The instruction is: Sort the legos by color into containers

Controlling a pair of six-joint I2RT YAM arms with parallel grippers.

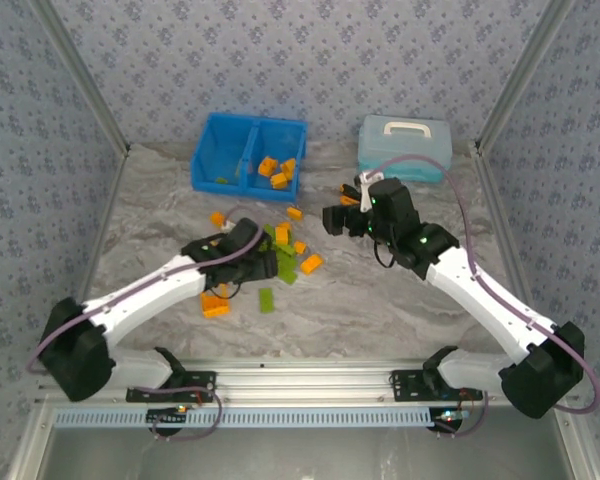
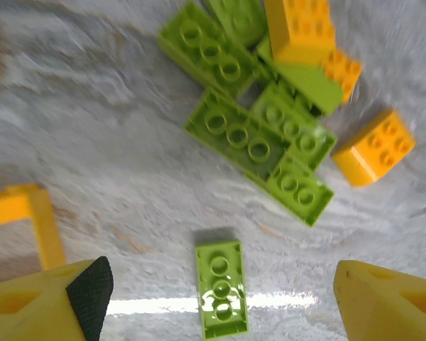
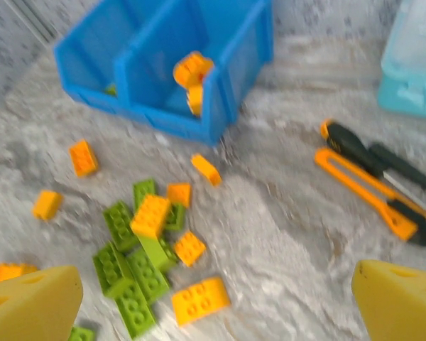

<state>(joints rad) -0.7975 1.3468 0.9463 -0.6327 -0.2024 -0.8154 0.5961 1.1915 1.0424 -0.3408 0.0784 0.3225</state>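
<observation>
Left tool [image 2: 216,298]: its yellow fingers [image 2: 35,305] stand wide apart, low over the grey marbled surface [image 2: 92,121]. One lime brick [image 2: 221,288] lies flat between them, touched by neither. Just beyond it is a cluster of lime bricks [image 2: 259,138], with an orange brick [image 2: 298,28] stacked on its far end and an orange block [image 2: 375,145] beside it on the right. Any lettering on the studs is too blurred to read. The top view places this tool [image 1: 265,265] at the near-left edge of the loose pile [image 1: 288,248]. The left arm runs low from its base at lower left, forward and to the right.

Right tool [image 3: 216,305]: fingers wide apart, nothing between them. Its camera looks obliquely across the pile to the blue bin [image 3: 220,106] and records what the left wrist camera does not. These are binned orange pieces [image 3: 192,71] in the right compartment, a green piece [image 3: 111,89] in the left compartment, two orange-and-black hand tools [image 3: 376,177] on the surface, and a pale blue case [image 3: 419,64]. The top view has this tool [image 1: 338,220] between the pile and the case. The right arm angles up and leftward from its base at lower right.
</observation>
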